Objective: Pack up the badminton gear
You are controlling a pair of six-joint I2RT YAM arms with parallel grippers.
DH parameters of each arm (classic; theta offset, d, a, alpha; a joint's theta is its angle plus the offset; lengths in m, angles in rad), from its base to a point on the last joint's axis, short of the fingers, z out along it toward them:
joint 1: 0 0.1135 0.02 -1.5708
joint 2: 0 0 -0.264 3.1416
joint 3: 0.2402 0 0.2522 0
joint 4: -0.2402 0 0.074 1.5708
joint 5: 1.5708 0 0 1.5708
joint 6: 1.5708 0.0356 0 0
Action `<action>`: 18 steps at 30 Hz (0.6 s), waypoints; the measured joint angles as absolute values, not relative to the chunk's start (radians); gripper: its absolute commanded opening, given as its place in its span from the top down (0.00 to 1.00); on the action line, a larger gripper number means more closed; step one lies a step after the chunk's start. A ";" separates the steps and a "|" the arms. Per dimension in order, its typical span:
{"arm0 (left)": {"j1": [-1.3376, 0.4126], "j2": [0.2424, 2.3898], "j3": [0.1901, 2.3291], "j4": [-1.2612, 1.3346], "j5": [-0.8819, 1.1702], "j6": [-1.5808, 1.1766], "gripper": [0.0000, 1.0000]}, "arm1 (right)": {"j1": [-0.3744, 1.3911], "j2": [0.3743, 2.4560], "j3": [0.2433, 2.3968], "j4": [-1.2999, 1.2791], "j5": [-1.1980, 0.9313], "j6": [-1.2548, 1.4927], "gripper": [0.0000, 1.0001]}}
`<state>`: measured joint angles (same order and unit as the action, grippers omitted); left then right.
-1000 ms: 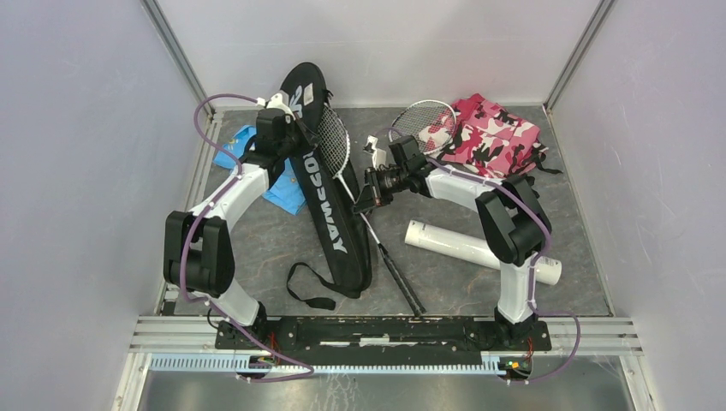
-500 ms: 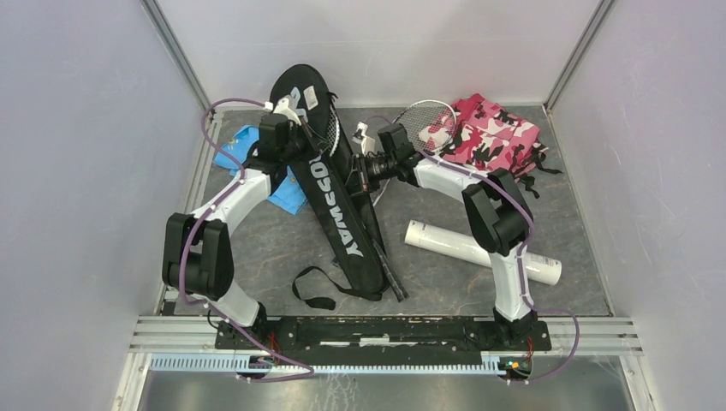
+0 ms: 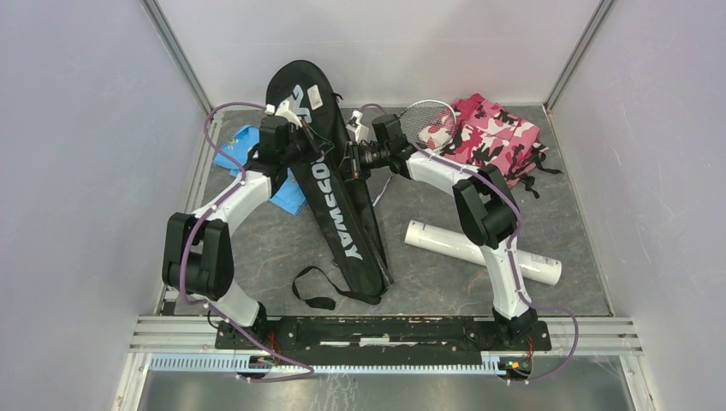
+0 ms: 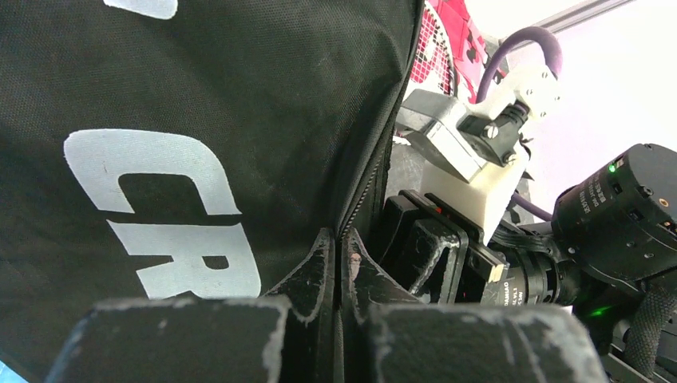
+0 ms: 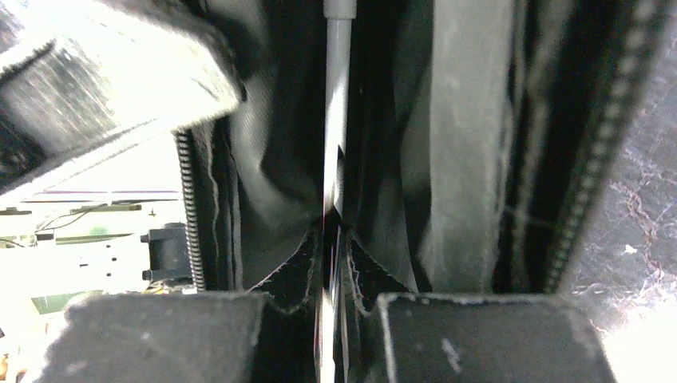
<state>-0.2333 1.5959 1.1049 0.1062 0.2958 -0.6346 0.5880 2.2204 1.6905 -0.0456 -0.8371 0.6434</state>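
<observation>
Grey surface [image 3: 274, 235], pale walls [image 3: 385, 43]. Near far edge: left hand [image 4: 339, 263] clamps CROSSWAY racket bag [image 4: 199, 120]; right hand [image 5: 329, 255] clamps racket shaft [image 5: 337, 96].

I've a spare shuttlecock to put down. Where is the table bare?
Bare table lies between the left arm and the bag, between the bag and the tube near the front, and between the tube and the pink cloth. The far middle is crowded: the left gripper and right gripper meet at the bag there.

Grey stone-look tbl top [image 3: 265, 233], pale lilac walls [image 3: 77, 171], alu frame [image 3: 590, 34]
</observation>
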 measured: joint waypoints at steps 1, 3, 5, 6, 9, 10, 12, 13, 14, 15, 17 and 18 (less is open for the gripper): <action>-0.233 1.596 1.105 0.108 0.297 -0.642 0.98 | 0.587 2.225 1.700 -0.045 -0.837 0.648 0.98; -0.233 1.596 1.102 0.115 0.298 -0.658 0.98 | 0.587 2.230 1.713 -0.040 -0.833 0.652 0.98; -0.233 1.596 1.098 0.121 0.299 -0.676 0.98 | 0.587 2.232 1.720 -0.031 -0.832 0.659 0.97; -0.233 1.596 1.096 0.125 0.299 -0.686 0.98 | 0.587 2.233 1.721 -0.027 -0.831 0.662 0.97; -0.233 1.596 1.090 0.130 0.299 -0.720 0.98 | 0.587 2.241 1.728 -0.015 -0.826 0.666 0.96; -0.233 1.596 1.089 0.130 0.299 -0.734 0.98 | 0.587 2.243 1.730 -0.015 -0.824 0.667 0.96; -0.233 1.596 1.087 0.130 0.299 -0.760 0.98 | 0.587 2.243 1.730 -0.015 -0.817 0.670 0.95; -0.233 1.596 1.086 0.130 0.300 -0.769 0.98 | 0.587 2.243 1.730 -0.015 -0.812 0.669 0.94; -0.233 1.596 1.085 0.130 0.300 -0.783 0.98 | 0.587 2.243 1.731 -0.015 -0.808 0.670 0.93; -0.233 1.596 1.085 0.130 0.300 -0.793 0.98 | 0.587 2.243 1.731 -0.015 -0.806 0.670 0.92; -0.232 1.596 1.085 0.130 0.302 -0.816 0.98 | 0.587 2.243 1.731 -0.015 -0.802 0.670 0.89; -0.231 1.596 1.085 0.130 0.303 -0.825 0.98 | 0.587 2.243 1.731 -0.015 -0.800 0.669 0.88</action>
<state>-0.2314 1.5959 1.0851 0.1295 0.3035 -0.8249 0.5873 2.2433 1.7306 -0.0147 -0.8001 0.6693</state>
